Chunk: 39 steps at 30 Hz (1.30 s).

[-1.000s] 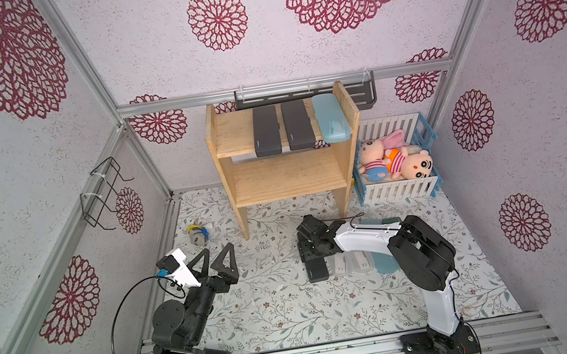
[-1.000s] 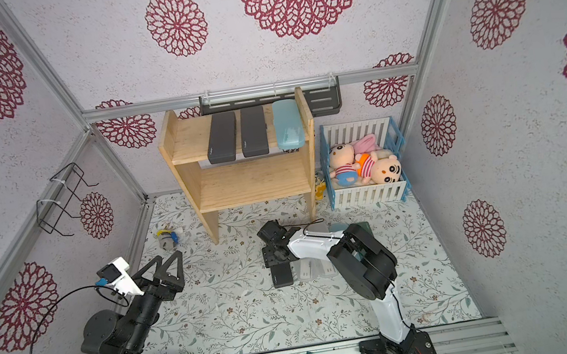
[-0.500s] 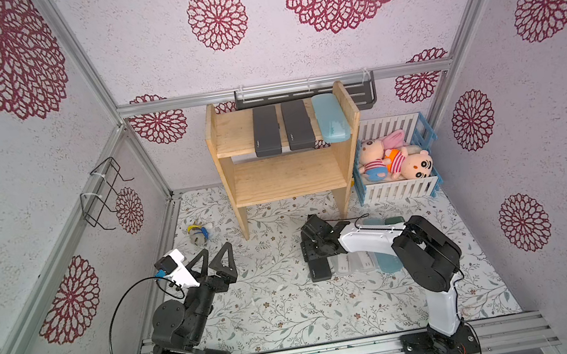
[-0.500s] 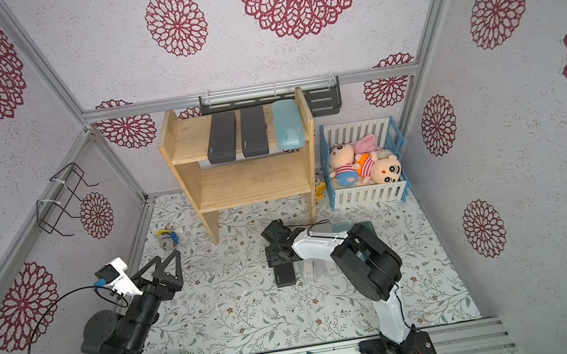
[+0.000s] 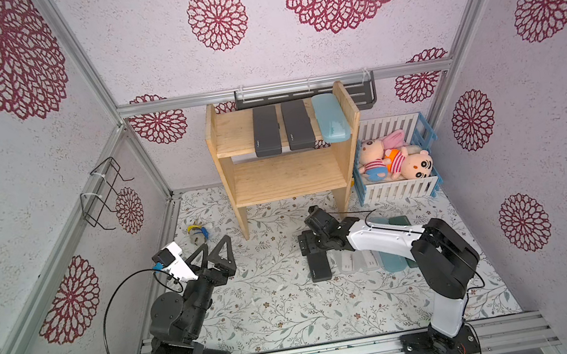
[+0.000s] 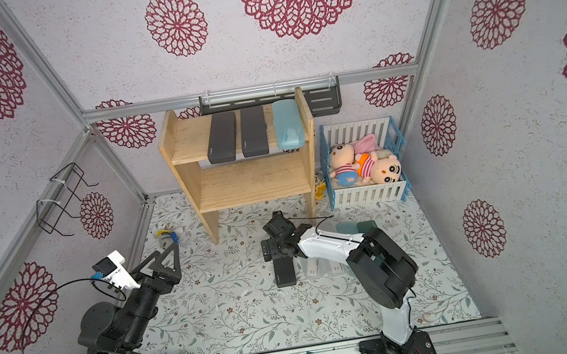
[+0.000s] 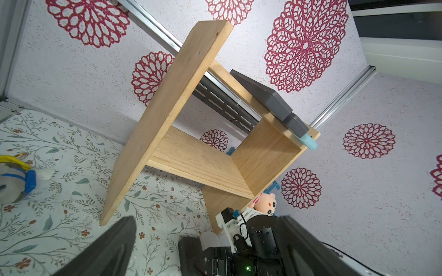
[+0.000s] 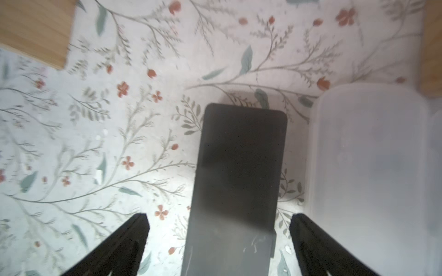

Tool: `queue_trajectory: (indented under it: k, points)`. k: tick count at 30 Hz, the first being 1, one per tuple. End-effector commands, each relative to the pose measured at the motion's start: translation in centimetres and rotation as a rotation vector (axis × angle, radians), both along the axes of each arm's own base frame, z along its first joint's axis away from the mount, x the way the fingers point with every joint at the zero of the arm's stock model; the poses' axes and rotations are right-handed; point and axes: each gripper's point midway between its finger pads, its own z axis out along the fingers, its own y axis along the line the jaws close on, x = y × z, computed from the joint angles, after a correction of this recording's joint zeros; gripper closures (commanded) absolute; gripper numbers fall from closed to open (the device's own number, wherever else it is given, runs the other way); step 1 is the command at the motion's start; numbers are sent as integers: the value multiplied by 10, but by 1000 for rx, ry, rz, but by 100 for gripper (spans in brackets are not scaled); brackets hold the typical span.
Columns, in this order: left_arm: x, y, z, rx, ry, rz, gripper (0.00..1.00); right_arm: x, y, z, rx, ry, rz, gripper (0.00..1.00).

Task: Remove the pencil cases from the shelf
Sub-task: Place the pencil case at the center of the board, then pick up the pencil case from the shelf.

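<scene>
The wooden shelf [image 5: 288, 179] [image 6: 249, 187] stands at the back, and its top tier carries two dark grey pencil cases [image 5: 265, 131] [image 5: 297, 124] and a light blue one [image 5: 331, 117]. On the floor mat lie another dark grey case [image 5: 320, 267] [image 8: 239, 172], frosted clear cases [image 5: 349, 262] [image 8: 368, 167], a light blue case [image 5: 393, 262] and a dark green one [image 5: 401, 221]. My right gripper [image 5: 311, 253] [image 8: 218, 217] hangs open just over the floor's dark grey case, its fingers apart from the case's sides. My left gripper [image 5: 214, 251] [image 7: 207, 218] is open and empty at the front left.
A white-and-blue crate [image 5: 396, 189] of plush dolls stands right of the shelf. A small toy [image 5: 197, 233] lies on the mat left of the shelf leg. A wire rack [image 5: 106, 197] juts from the left wall, and a dark metal rack [image 5: 360, 92] hangs behind the shelf.
My right gripper has opened and let go of the dark grey case, which now lies on the mat beside the clear cases. The left arm has stayed put.
</scene>
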Motion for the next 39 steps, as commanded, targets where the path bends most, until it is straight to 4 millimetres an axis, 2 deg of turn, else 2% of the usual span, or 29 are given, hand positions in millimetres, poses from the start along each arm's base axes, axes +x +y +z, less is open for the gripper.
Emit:
queue_trajectory:
  k: [1, 5, 9, 11, 15, 20, 29, 33, 39]
  points:
    - [-1, -8, 29, -67, -42, -53, 6, 6, 7, 73, 116, -159, 10, 1]
    - [4, -12, 44, -121, -33, -74, 7, -8, 9, 114, 229, -229, 34, 1]
    - [4, -9, 53, -127, -36, -56, 8, -26, 38, 117, 317, -212, 110, 1]
    - [3, -6, 56, -118, -31, -41, 9, -32, 57, 108, 324, -196, 142, 1]
    - [3, 3, 48, -57, 14, 17, 7, -32, 86, 77, 308, -132, 162, 1]
    - [2, 9, 43, -41, 26, 51, 3, -23, 102, 41, 274, -68, 151, 1]
    - [3, 8, 41, -51, 50, 49, 0, -19, 95, -19, 154, 25, 99, 1]
    - [4, 9, 37, -58, 61, 55, 2, -19, 89, -30, 124, 36, 82, 1]
    - [6, 0, 44, -98, 46, 5, 1, -18, 78, -38, 81, 40, 70, 1]
